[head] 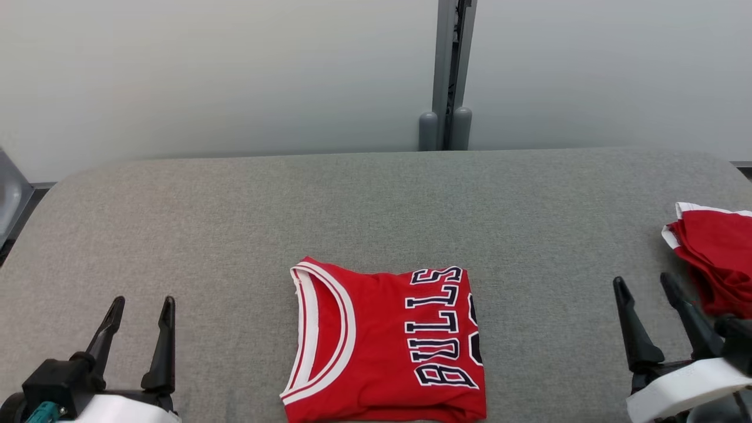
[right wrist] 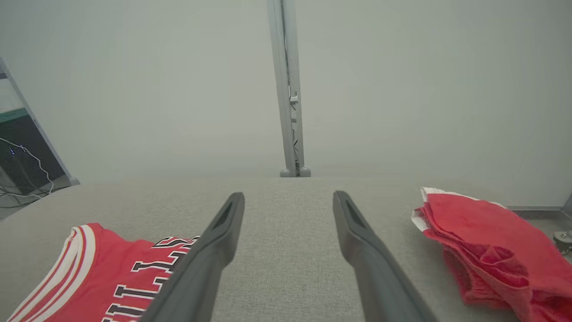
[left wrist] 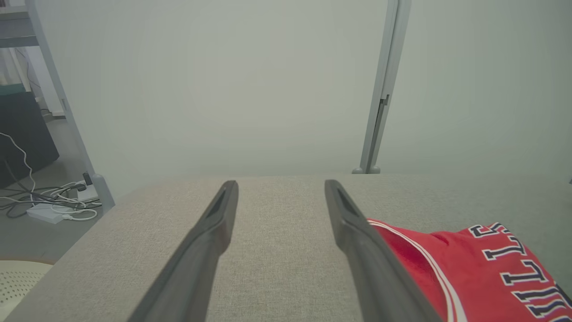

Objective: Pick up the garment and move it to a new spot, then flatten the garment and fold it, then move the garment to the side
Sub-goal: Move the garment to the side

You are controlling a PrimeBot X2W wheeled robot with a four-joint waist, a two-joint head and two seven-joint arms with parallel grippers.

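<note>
The red jersey (head: 385,343) lies folded at the lower centre of the head view on the grey desk (head: 376,205), its white-trimmed collar toward the left of the frame and its lettering running up the right side. Its near edge is cut off by the bottom of the frame, so its long axis cannot be judged with confidence; what shows looks roughly square. The left fingers (head: 163,343) sit at the lower left and the right fingers (head: 633,329) at the lower right, both pairs spread wide and holding nothing. The jersey lies between them, apart from both, with the left pair perhaps slightly nearer. In the left wrist view the jersey (left wrist: 473,268) shows just to the right of that arm's fingers; in the right wrist view it (right wrist: 103,268) shows at the lower left. With the fold apparently done, the remaining step is probably to shift it sideways. A pile of red clothes (head: 714,258) sits at the right edge near the right fingers, likely the place to aim for, and bare desk lies between it and the jersey. A grey post (head: 449,76) stands behind the desk, well clear.
</note>
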